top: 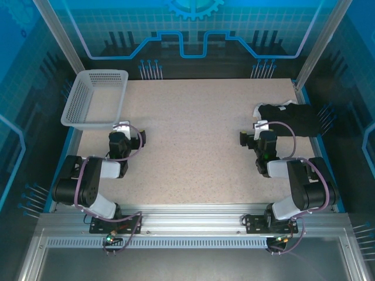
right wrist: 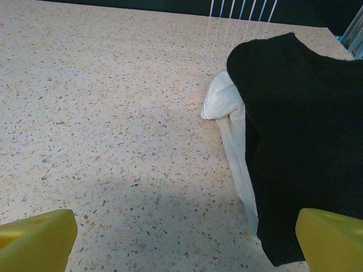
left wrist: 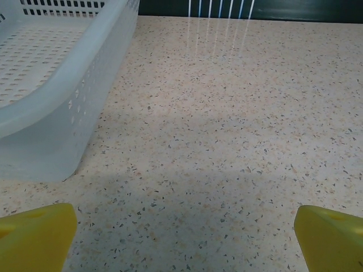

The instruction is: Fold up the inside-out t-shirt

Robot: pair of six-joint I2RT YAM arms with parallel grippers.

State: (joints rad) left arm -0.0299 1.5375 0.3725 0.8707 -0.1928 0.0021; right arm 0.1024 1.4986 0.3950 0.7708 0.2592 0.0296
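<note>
Two arms sit at the near edge of the speckled table (top: pixel 193 152), one on each side, and each carries one gripper. Both grippers stand with their two yellow fingers spread wide and nothing between them. The left gripper (top: pixel 124 125) hangs low over bare tabletop, just in front of the near end of the one white plastic basket (top: pixel 88 123). That basket sits at the far left corner and looks to have nothing in it.

One black garment, the inside-out t-shirt (top: pixel 295 120), lies bunched in a heap along the right edge of the table, toward the far right corner. One white cloth (top: pixel 258 109) pokes out from under its left side, the black fabric lying over it. From the right wrist view the white piece runs as a strip along the shirt's left border, with a rounded fold at the top.

The right gripper (top: pixel 261 125) sits just short of this pile, pointing at it. One finger lies close to the black cloth's near edge. I cannot tell whether it touches.
</note>
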